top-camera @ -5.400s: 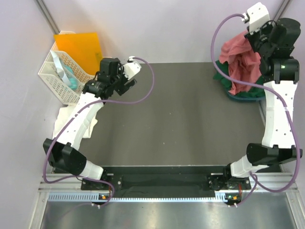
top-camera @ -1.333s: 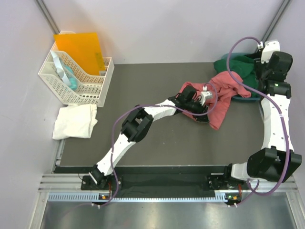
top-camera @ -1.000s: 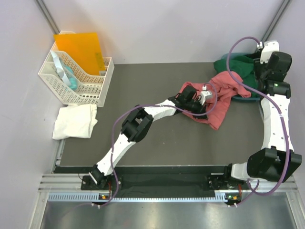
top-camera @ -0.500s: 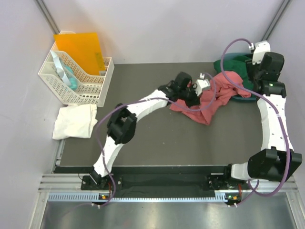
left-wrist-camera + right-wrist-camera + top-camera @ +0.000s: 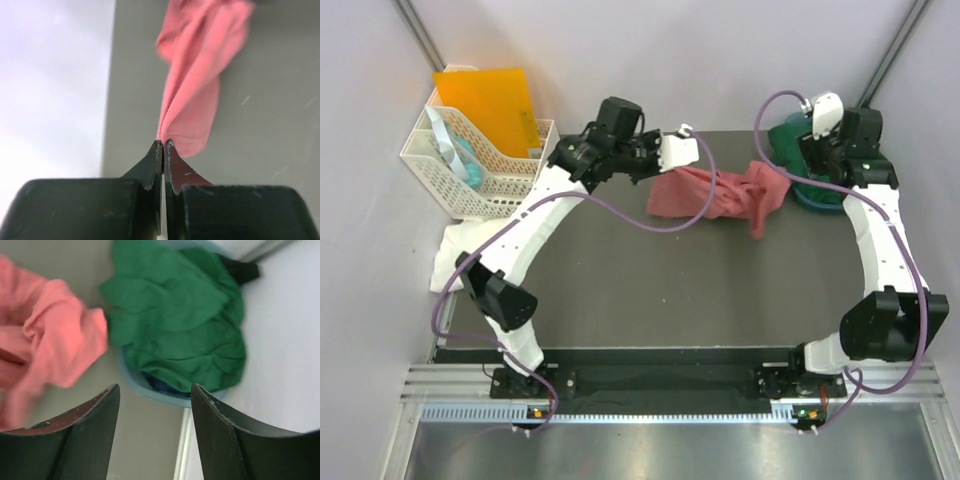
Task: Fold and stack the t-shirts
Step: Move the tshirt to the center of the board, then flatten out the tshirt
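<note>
Over the table (image 5: 620, 280), the left gripper (image 5: 163, 145) pinches only a thin edge of the salmon-pink t-shirt (image 5: 715, 192), so pulling may free it; the right gripper (image 5: 154, 390) stands wide.

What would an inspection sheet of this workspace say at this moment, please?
Surface: dark table, a few light scuffs.
Job's things: pink shirt bunched at the far side, unfolded; green shirt heaped in a blue tub; white shirt folded flat at the left edge, partly under the left arm.
Clutter: white basket holding items; orange folder in it.
Grippers: left hand shut on the pink shirt's edge; right hand open, empty, over the tub.
Cables: purple cables, one looping beside the pink shirt.
Surroundings: pale walls; metal rail at the near edge.
</note>
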Controlling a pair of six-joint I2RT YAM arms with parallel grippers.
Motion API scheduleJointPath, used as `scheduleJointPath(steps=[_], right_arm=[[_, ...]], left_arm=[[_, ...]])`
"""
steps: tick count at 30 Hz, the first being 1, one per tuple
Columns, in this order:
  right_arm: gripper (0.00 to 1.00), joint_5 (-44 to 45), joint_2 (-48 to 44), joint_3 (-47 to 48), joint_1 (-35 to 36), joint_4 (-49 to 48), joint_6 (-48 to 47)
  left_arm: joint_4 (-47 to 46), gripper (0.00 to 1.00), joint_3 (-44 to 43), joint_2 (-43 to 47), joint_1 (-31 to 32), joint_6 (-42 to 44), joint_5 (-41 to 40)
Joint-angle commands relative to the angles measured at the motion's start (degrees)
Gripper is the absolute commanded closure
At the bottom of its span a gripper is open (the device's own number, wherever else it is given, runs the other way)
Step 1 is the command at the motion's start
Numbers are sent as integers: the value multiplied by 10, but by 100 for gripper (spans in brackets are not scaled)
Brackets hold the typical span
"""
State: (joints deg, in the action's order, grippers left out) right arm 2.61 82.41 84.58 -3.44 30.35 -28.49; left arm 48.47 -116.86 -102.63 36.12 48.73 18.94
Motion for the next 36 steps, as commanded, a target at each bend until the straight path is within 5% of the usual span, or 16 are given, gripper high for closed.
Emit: scheduleJointPath(steps=[1,10,15,22,36], right_arm=[[40,-99,16,18,26,38,-42],[41,-232,-3,-44,163,125,-184],[41,-254,-9,-98,236,104,-183],[42,-233,11,-187,322,25,-174],[46,-170,125,-159,331,-88,-148]], left_arm=[[24,100,57,69,-14,143,-110],[-18,100,146,125,-42,230,-217],[-118,100,161,110,-67,182,-281],[-139,100,182,96,-70,129,-290],[-136,100,207,123,-47,107,-302]])
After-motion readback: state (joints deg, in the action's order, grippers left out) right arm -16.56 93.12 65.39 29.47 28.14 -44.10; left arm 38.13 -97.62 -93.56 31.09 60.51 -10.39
